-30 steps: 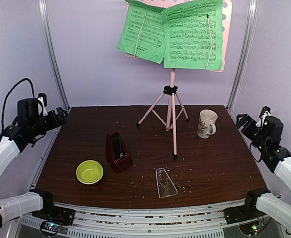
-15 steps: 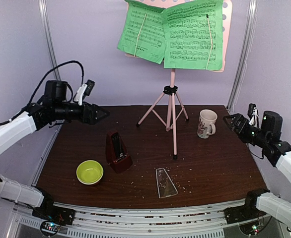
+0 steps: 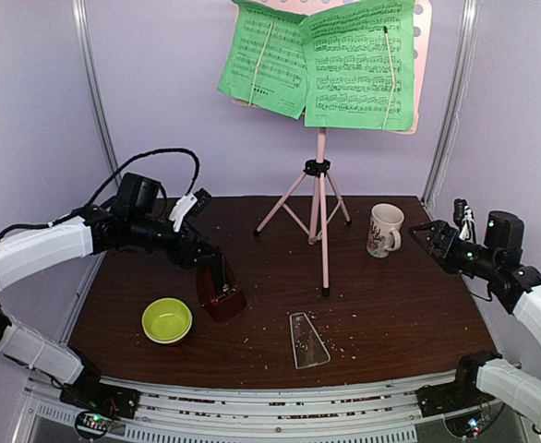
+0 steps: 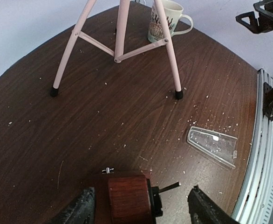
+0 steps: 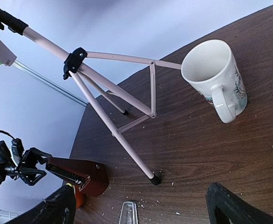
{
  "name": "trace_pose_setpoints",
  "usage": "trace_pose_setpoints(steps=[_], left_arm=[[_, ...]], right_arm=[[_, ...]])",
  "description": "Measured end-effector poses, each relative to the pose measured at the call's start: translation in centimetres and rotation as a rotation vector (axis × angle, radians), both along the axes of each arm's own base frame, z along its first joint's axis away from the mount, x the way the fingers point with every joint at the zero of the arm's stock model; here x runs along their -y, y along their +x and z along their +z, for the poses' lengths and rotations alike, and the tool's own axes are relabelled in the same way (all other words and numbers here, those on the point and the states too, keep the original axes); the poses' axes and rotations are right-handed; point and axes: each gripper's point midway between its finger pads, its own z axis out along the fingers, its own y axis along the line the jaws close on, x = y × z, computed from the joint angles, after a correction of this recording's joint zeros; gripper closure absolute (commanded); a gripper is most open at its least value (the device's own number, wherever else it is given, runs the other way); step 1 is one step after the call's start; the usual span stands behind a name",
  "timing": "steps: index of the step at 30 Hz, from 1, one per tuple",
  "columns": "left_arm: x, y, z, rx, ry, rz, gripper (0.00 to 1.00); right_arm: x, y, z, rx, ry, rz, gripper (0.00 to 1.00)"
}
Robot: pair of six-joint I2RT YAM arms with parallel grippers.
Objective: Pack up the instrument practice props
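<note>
The pink tripod music stand (image 3: pixel 321 212) stands at the table's back middle with green sheet-music pages (image 3: pixel 326 60) on its desk. The dark red metronome (image 3: pixel 217 281) stands left of centre. Its clear cover (image 3: pixel 307 339) lies flat near the front. My left gripper (image 3: pixel 210 257) is open, its jaws either side of the metronome's top (image 4: pixel 127 200) without touching it. My right gripper (image 3: pixel 420 231) is open and empty, in the air just right of the white mug (image 3: pixel 385 229). The right wrist view shows the stand's legs (image 5: pixel 113 121), the metronome (image 5: pixel 76 175) and the mug (image 5: pixel 215 77).
A yellow-green bowl (image 3: pixel 166 320) sits left of the metronome near the front. Crumbs are scattered over the dark wood table (image 3: pixel 409 314). Purple walls and metal posts close in the back and sides. A ridged rail (image 3: pixel 280 401) runs along the front edge.
My left arm has swung from the left wall in and down to the metronome's top. My right gripper has moved a little inward toward the mug.
</note>
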Motion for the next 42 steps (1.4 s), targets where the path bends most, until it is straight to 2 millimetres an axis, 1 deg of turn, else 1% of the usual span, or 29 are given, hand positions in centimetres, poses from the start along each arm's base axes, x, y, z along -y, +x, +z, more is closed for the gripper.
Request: trace_pose_setpoints(steps=[3,5,7,9,13,16,21,23,25,28,30,33,34,35,36,39,40,42], left_arm=[[0.0,0.1,-1.1,-0.002,0.019,-0.005,0.35],[-0.1,0.1,-1.5,0.003,0.024,-0.01,0.38],[-0.1,0.1,-1.7,0.012,0.027,-0.012,0.43],[-0.1,0.1,-1.8,0.025,0.025,-0.014,0.48],[-0.2,0.3,-1.6,0.053,0.025,-0.013,0.54],[-0.1,0.2,-1.5,0.06,0.02,-0.021,0.59],[0.7,-0.7,-1.4,0.067,-0.002,-0.085,0.63],[1.4,-1.5,-1.4,0.073,-0.011,-0.129,0.64],[2.3,-2.6,-1.4,0.078,-0.019,-0.18,0.63],[3.7,-4.6,-1.3,0.075,-0.037,-0.263,0.64],[4.6,-5.9,-1.2,0.071,-0.05,-0.318,0.63],[5.7,-7.8,-1.0,0.061,-0.067,-0.39,0.59],[6.0,-8.2,-1.0,0.06,-0.069,-0.407,0.54],[6.3,-8.8,-1.0,0.058,-0.073,-0.427,0.45],[6.5,-9.1,-1.1,0.054,-0.074,-0.439,0.4],[6.9,-9.7,-1.0,0.053,-0.078,-0.459,0.23],[6.8,-9.6,-0.9,0.056,-0.077,-0.449,0.19],[6.6,-9.4,-0.3,0.076,-0.083,-0.424,0.16]], right_arm=[[-0.5,0.0,0.2,0.006,0.027,0.018,0.0],[-0.7,0.1,0.4,0.015,0.037,0.027,0.0],[-1.0,0.2,0.6,0.018,0.045,0.034,0.0],[-1.2,0.2,0.6,0.019,0.048,0.041,0.0],[-1.9,0.1,0.5,0.018,0.051,0.065,0.0],[-2.9,0.0,0.4,0.016,0.05,0.096,0.0],[-5.8,-0.9,0.3,0.02,0.031,0.193,0.0],[-7.0,-1.4,0.3,0.027,0.018,0.235,0.0],[-8.3,-1.9,0.3,0.037,0.001,0.276,0.04],[-10.6,-2.9,0.9,0.078,-0.03,0.35,0.03],[-12.1,-3.8,1.6,0.125,-0.047,0.4,0.03],[-14.1,-5.3,2.4,0.191,-0.063,0.473,0.03],[-14.8,-5.8,2.5,0.208,-0.069,0.496,0.03],[-15.5,-6.3,2.5,0.222,-0.075,0.518,0.03],[-16.1,-6.6,2.4,0.232,-0.081,0.534,0.03],[-18.1,-7.5,2.0,0.25,-0.1,0.575,0.04],[-18.7,-7.8,1.8,0.254,-0.1,0.589,0.05],[-19.9,-8.2,1.4,0.258,-0.104,0.603,0.08]])
